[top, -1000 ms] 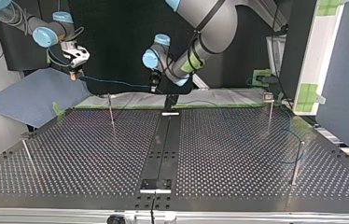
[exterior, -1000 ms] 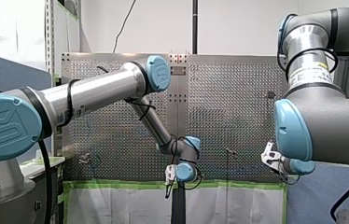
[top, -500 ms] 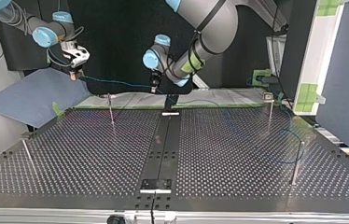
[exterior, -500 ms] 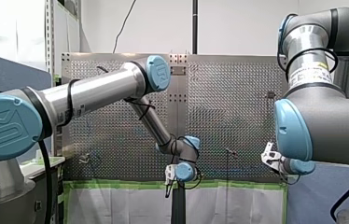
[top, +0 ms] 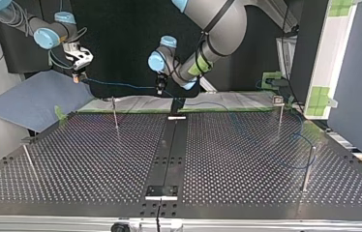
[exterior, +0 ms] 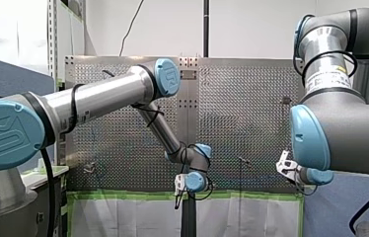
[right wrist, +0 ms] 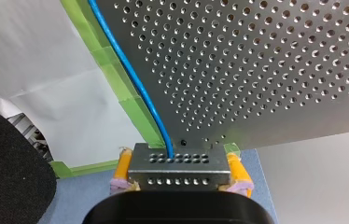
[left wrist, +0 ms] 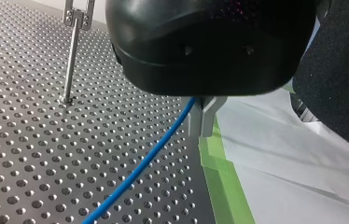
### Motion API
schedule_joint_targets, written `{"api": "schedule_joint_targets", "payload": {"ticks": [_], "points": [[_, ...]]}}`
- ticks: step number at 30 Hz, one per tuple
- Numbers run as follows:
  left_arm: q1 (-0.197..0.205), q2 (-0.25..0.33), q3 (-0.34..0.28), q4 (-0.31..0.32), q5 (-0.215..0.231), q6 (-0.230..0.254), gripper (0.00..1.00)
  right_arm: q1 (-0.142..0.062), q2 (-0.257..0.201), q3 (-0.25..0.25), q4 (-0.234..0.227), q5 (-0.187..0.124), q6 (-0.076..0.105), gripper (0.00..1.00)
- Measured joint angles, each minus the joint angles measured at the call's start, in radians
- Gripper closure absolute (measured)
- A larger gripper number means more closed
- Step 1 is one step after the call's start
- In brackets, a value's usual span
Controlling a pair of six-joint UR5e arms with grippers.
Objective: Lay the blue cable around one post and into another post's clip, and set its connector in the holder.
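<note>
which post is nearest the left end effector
The thin metal post in the top view's far row, left of centre; the others stand farther from my left end effector.

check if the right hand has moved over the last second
No, not visibly. In the top view my right hand stays at the same spot, up and left of the top of the post nearest it, as one second ago.

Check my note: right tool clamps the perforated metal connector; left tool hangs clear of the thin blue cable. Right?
No: the left wrist view shows my left tool shut on the thin blue cable. My right tool does clamp the perforated metal connector.
</note>
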Motion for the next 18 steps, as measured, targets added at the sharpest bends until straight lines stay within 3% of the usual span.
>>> {"api": "schedule_joint_targets", "payload": {"ticks": [15,17,18], "points": [[0.0,0.0,0.0,-0.001,0.013,0.001,1.0,-0.001,-0.001,0.0,-0.001,0.0,0.002,1.0],[0.0,0.001,0.0,-0.001,0.013,0.002,0.82,-0.002,-0.001,0.0,-0.002,0.0,0.004,1.0],[0.0,0.001,0.0,-0.001,0.014,0.003,0.82,-0.003,0.0,0.0,-0.003,0.0,0.005,1.0]]}}
